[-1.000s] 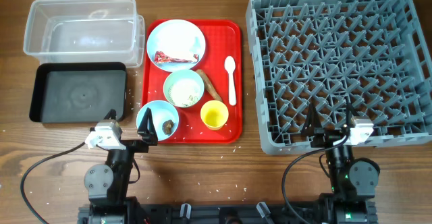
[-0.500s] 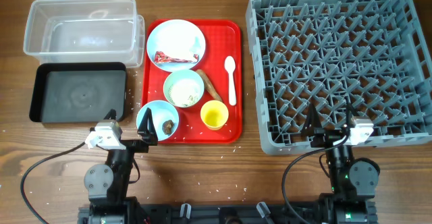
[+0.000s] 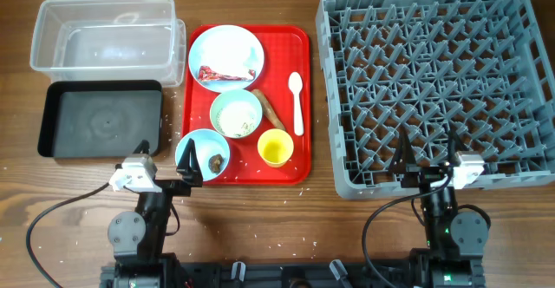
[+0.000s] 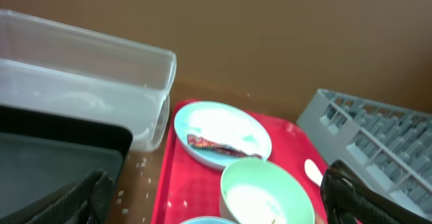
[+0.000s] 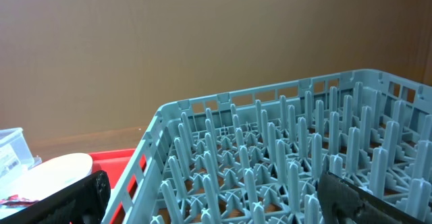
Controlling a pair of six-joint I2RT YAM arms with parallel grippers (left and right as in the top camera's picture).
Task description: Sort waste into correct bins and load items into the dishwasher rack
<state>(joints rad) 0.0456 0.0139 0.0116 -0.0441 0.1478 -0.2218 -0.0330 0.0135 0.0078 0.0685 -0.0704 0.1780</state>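
One red snack wrapper [image 3: 224,74] on plate [image 3: 227,43], print unreadable

Overhead looks straight down on the whole table [image 3: 260,219]. The left wrist camera sits low behind the left fingers [image 4: 81,197], facing ahead between them across the table. The right wrist camera looks between the right fingers [image 5: 67,200] across the rack [image 5: 270,156]. Both wrist views share plate and rack.
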